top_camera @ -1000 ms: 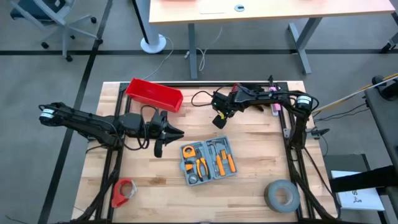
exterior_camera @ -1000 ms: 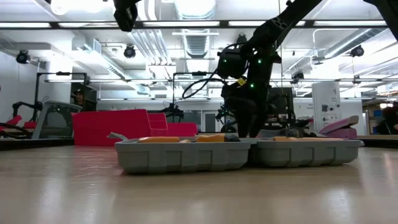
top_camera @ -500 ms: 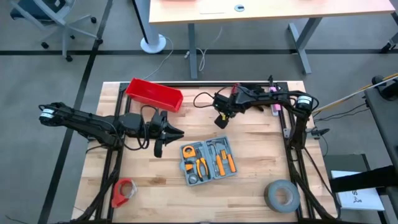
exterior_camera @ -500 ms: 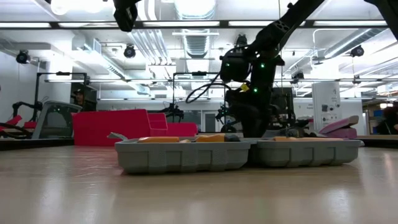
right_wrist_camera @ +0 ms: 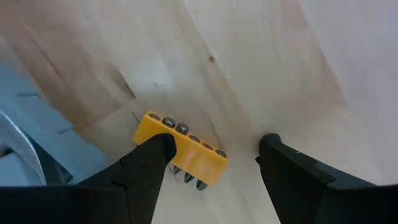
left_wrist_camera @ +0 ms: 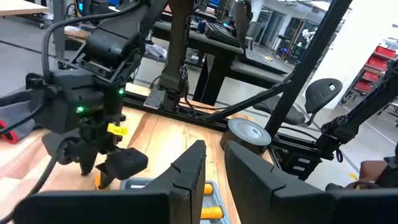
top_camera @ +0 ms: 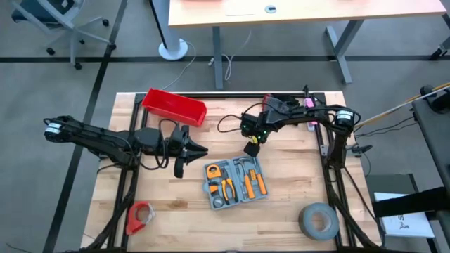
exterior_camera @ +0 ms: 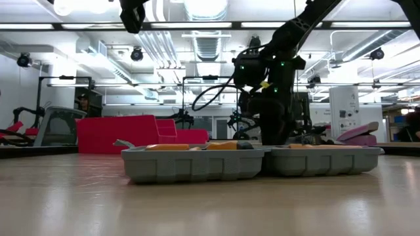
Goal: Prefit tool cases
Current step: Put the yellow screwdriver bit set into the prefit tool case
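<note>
The open tool case (top_camera: pixel 235 183) lies flat near the table's (top_camera: pixel 295 225) front middle. Just behind it, the right gripper (top_camera: pixel 251 147) hangs with fingers spread over a yellow bit holder (right_wrist_camera: pixel 180 149). The left gripper (top_camera: pixel 200 150) waits left, fingers nearly closed, empty.

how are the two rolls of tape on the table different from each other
The grey tape roll is clearly the bigger of the two; the red tape roll is smaller. The grey one lies near the table's front right corner, the red one near its front left corner. Both lie flat on the wood, apart from the open tool case between them.
</note>
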`<action>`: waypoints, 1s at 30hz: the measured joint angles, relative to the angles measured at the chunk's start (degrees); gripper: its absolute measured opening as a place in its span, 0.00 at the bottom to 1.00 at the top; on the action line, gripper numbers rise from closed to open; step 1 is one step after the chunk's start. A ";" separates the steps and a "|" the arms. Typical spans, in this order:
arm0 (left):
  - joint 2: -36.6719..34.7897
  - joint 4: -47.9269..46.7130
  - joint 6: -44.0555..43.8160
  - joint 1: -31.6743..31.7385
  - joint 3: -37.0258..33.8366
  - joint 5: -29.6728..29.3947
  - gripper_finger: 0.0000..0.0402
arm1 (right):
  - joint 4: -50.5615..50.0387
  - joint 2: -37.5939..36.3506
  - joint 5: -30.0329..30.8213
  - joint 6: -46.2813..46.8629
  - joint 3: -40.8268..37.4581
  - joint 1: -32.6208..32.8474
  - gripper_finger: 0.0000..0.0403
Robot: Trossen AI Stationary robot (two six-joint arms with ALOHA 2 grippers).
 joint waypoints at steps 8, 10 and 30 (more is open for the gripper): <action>0.00 0.00 -1.02 0.00 0.00 0.02 0.16 | -0.47 -0.06 4.08 3.27 0.08 0.05 0.56; 0.00 0.00 -1.43 0.00 0.00 0.02 0.16 | -1.11 -0.11 7.06 3.35 0.09 -0.19 0.55; 0.00 0.00 -1.49 0.00 0.00 0.04 0.16 | -4.86 -7.94 10.71 3.58 0.72 -0.44 0.55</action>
